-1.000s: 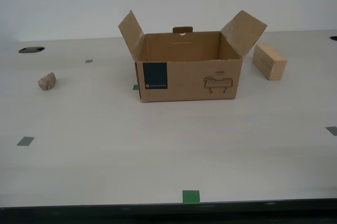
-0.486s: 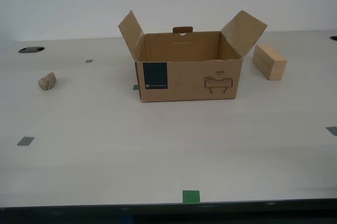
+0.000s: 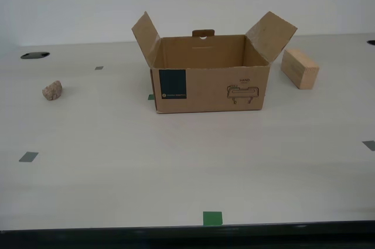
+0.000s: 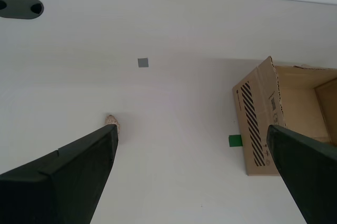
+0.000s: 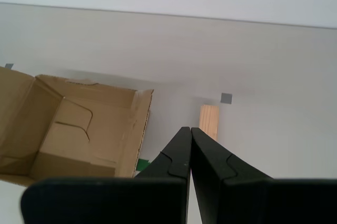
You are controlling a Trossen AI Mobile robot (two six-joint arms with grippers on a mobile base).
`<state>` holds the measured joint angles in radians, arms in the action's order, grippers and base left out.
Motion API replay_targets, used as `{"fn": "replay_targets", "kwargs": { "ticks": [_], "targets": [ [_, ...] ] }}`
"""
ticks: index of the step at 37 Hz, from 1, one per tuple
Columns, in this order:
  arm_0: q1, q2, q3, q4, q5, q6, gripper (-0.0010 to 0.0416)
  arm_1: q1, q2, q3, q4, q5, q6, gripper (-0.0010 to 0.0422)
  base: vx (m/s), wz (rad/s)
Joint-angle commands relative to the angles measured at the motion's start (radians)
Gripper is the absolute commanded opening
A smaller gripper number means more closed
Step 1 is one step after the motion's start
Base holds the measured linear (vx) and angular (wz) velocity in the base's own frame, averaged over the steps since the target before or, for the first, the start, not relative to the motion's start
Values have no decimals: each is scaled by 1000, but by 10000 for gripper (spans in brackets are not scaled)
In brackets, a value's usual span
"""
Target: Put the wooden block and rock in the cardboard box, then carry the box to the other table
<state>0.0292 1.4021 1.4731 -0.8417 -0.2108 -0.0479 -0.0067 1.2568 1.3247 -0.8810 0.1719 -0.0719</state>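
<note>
progress 0 of 2 loaded | rock (image 3: 52, 90) near tabletop (image 3: 176, 173) far edge | wooden block (image 3: 299, 68) beside cardboard box (image 3: 211, 82) | my first pincer (image 5: 189, 132) closed, empty | my second pincer (image 4: 192, 137) spread wide | carry pending

Table (image 3: 176, 167): smooth, off-white.
Tape marks: green square (image 3: 212, 218) at near edge and by cardboard box (others grey (image 3: 28, 157)).
Cable hole (image 3: 35, 55): dark oval, far back.

my first gripper (image 5: 189, 130), matte black fingers (image 5: 176, 155) with stepped inner edges, my second gripper (image 4: 192, 137), broad smooth black fingers (image 4: 79, 168)
</note>
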Motion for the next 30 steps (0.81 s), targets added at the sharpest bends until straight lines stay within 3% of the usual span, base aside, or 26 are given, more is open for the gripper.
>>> {"fn": "replay_targets", "kwargs": {
  "ticks": [1, 14, 20, 26, 30],
  "targets": [
    [0, -1, 0, 1, 2, 6, 1, 0, 0, 1, 0, 4, 1, 387, 0, 0],
    [1, -1, 0, -3, -2, 35, 0, 0, 0, 1, -3, 4, 1, 387, 0, 0],
    [2, -1, 0, 5, 11, 21, 6, 0, 0, 1, -3, 4, 1, 387, 0, 0],
    [3, 5, 0, 5, 58, 21, 44, 0, 0, 1, -3, 4, 2, 387, 0, 0],
    [3, 15, 0, 3, 60, 22, 86, 0, 0, 1, -3, 4, 2, 387, 0, 0]
  ]
}}
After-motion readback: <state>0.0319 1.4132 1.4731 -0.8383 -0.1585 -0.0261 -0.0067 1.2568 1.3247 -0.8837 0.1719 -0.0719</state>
